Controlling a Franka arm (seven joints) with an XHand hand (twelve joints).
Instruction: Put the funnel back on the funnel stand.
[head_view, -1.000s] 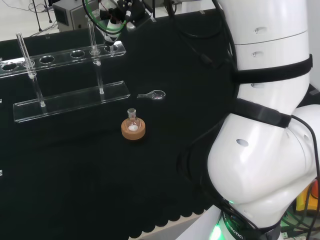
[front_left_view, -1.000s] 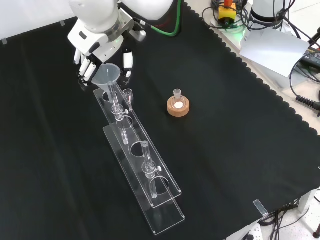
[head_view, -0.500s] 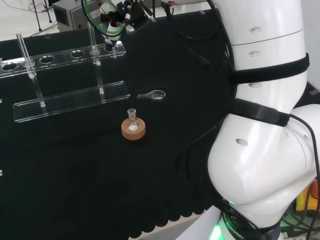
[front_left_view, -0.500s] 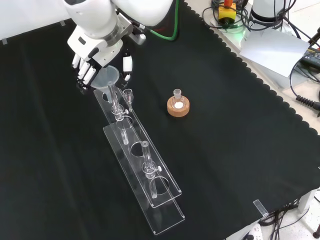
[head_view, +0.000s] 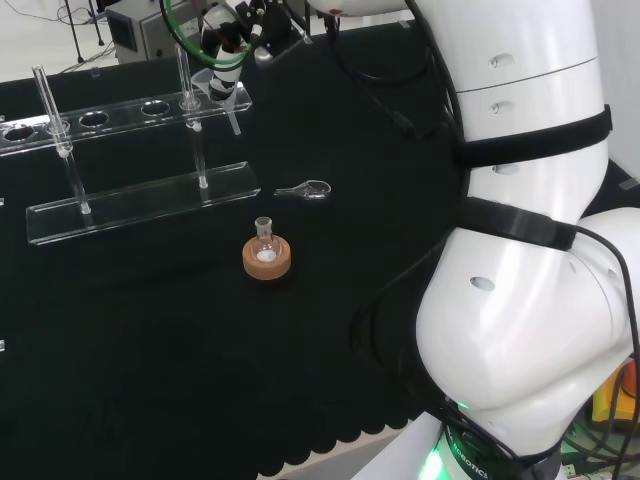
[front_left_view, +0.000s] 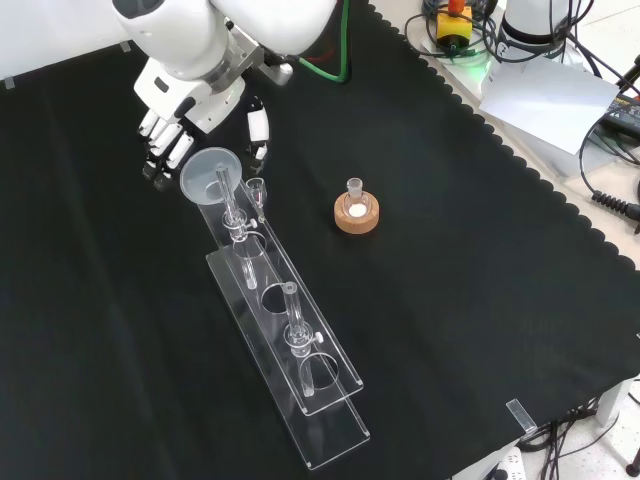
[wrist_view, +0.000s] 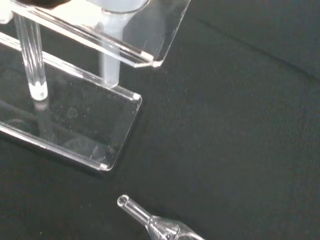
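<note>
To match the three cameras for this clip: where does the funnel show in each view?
Head view: the funnel is at the top, at the right end of the stand's upper shelf.
Front view: funnel at upper left, below the hand.
Wrist view: its stem passes down through the upper shelf.
Shared landmark: the clear funnel stand.

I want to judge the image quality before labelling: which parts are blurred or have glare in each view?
Wrist view: the funnel at the picture's top is out of focus, while the stand's base plate is sharp with bright edge glints. Front view: the funnel looks milky, the stand shows mainly by its edge highlights. Head view: the hand is small and cluttered by cables.
</note>
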